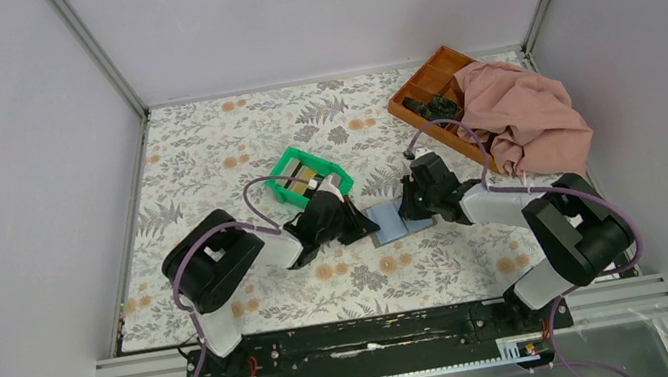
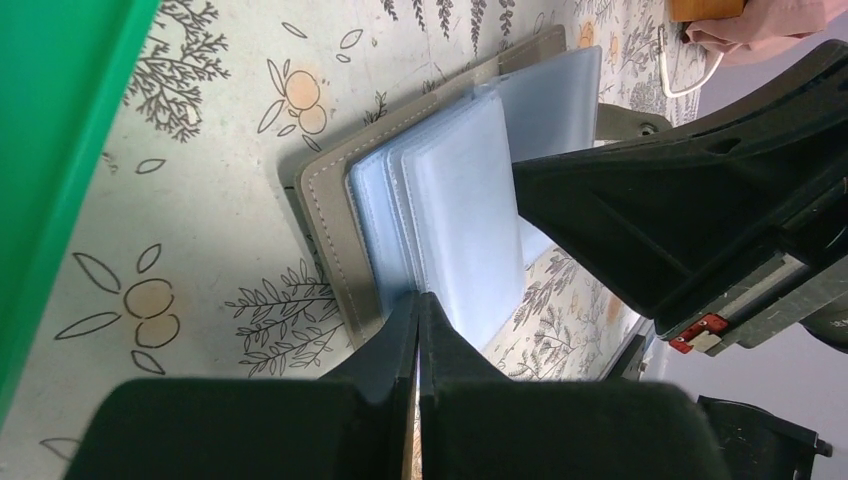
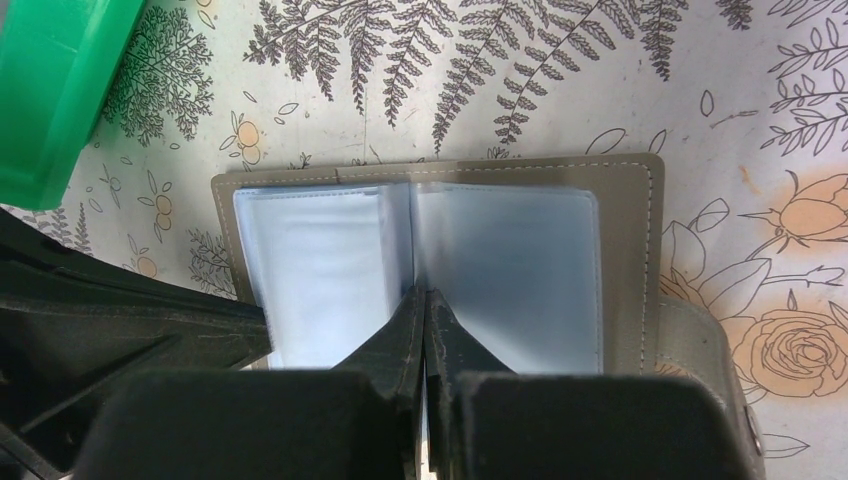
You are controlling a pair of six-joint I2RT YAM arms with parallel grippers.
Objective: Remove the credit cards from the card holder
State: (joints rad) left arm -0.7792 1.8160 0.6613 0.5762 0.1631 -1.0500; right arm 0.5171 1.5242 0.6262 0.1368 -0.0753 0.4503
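The card holder [image 1: 388,223] lies open on the table between my two grippers, with pale blue clear sleeves inside a grey stitched cover. It also shows in the left wrist view [image 2: 460,200] and the right wrist view [image 3: 520,260]. My left gripper [image 1: 361,223] [image 2: 417,300] is shut, its tips at the near edge of the sleeves. My right gripper [image 1: 406,209] [image 3: 425,295] is shut, its tips on the middle fold. The sleeves look empty. Credit cards [image 1: 306,179] lie in the green bin [image 1: 284,168]. I cannot tell whether either gripper pinches a sleeve.
The green bin stands just behind the left gripper and shows at the edge of both wrist views [image 2: 50,120] [image 3: 50,80]. An orange-brown compartment tray [image 1: 425,83] with small dark objects sits at the back right, partly covered by a pink cloth [image 1: 526,113].
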